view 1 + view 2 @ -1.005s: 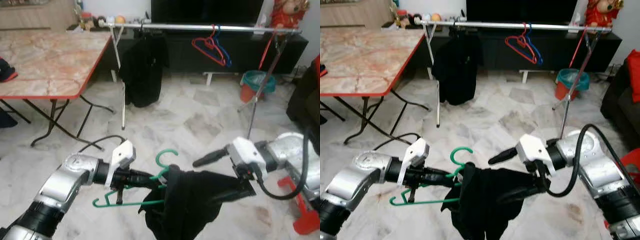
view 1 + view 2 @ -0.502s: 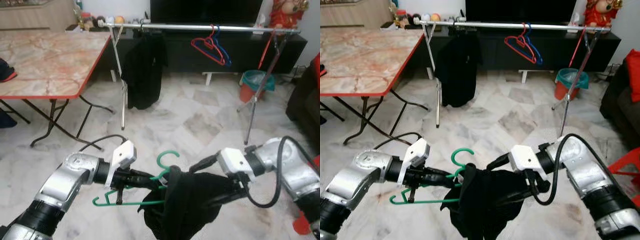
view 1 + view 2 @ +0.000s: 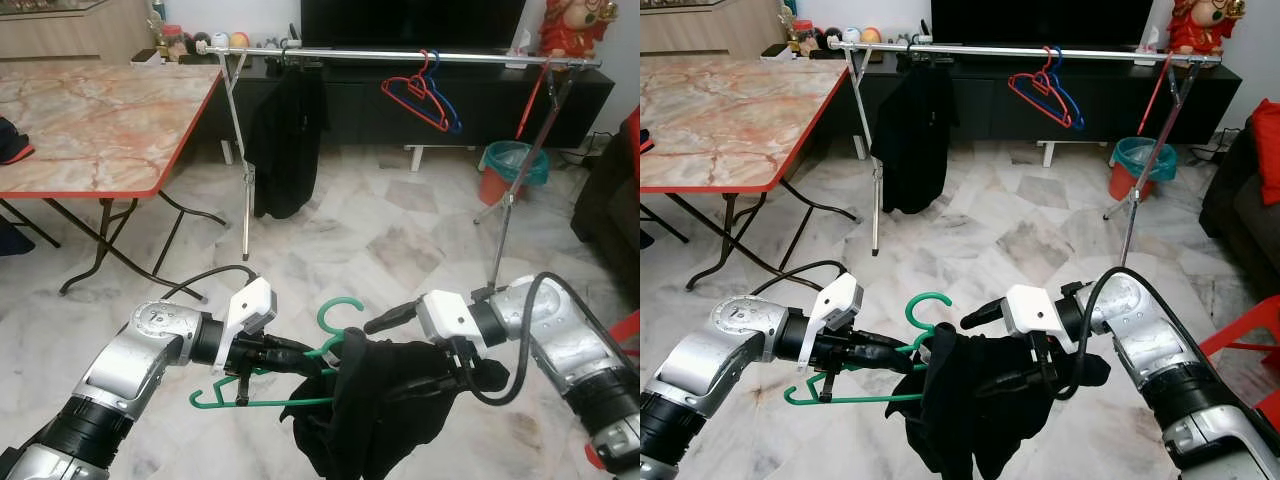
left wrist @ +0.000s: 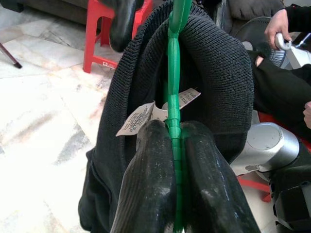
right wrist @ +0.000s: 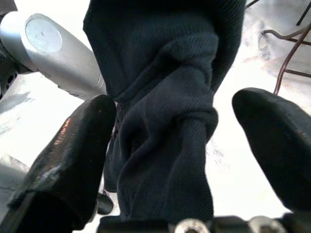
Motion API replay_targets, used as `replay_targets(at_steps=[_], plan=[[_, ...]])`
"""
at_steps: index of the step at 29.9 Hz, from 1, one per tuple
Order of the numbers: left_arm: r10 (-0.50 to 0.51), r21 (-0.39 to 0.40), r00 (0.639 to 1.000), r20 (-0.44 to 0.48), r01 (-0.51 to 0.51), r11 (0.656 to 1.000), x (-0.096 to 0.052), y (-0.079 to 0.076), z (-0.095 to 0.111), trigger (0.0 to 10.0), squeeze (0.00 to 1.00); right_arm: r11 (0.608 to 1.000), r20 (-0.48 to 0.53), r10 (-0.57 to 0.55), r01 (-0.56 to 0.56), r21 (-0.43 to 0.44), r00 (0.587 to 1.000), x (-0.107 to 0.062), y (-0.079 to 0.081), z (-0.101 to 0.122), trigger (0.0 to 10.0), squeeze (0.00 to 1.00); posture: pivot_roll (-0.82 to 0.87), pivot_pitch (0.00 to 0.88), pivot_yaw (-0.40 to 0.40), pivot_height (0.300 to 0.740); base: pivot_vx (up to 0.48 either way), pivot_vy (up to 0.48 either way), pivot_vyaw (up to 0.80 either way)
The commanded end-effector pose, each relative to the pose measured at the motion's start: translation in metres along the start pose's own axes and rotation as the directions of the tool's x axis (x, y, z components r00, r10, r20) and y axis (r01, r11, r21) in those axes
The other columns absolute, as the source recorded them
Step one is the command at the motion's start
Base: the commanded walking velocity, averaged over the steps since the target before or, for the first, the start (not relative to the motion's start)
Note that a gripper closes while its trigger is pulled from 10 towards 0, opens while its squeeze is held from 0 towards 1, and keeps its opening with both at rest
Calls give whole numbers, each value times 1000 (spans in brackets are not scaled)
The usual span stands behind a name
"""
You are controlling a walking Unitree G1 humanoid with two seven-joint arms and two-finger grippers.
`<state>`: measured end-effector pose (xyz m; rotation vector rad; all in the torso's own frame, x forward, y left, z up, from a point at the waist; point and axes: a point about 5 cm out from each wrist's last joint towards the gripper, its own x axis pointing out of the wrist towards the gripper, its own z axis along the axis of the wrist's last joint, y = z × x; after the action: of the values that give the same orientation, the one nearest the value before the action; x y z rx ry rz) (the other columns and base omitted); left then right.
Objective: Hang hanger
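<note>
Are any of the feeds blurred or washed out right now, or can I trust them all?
Head views: sharp and evenly lit, the rail crisp. Left wrist view: the left gripper on the green hanger is sharp, the background soft. Right wrist view: the floor blows out white, the black garment is very dark, and the near fingers look blurry.

Surfaces: plastic, knit cloth, polished metal and stone.

The green hanger (image 4: 173, 63) is smooth, glossy plastic. The dark garment (image 5: 167, 97) on it is matt ribbed knit cloth carrying pale printed labels (image 4: 135, 119). Left pincer (image 4: 173, 194) fingers (image 4: 146, 184) are black, slightly textured with a dull sheen. Rail (image 3: 420, 56) is bright polished metal. Floor (image 3: 380, 240) is glossy veined marble; the counter (image 3: 100, 120) top shows a smooth marbled finish with red edging.
</note>
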<state>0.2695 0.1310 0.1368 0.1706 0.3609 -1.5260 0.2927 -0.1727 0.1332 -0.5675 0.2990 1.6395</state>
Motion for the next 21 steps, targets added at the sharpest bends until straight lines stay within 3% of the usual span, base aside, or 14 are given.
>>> replay_targets(at_steps=[1, 21], plan=[[-16, 55, 1000, 4, 16, 998, 1, 0, 10, 10000, 0, 1000, -10, 3, -3, -9, 1000, 0, -1, 0, 0, 0, -57, 0, -12, 740, 0, 0, 0], [-26, 48, 1000, 3, 26, 999, 2, -2, 9, 10000, 0, 999, 35, -17, 16, 31, 999, 4, -4, 1, 0, 0, -58, 0, -11, 740, 0, 0, 0]])
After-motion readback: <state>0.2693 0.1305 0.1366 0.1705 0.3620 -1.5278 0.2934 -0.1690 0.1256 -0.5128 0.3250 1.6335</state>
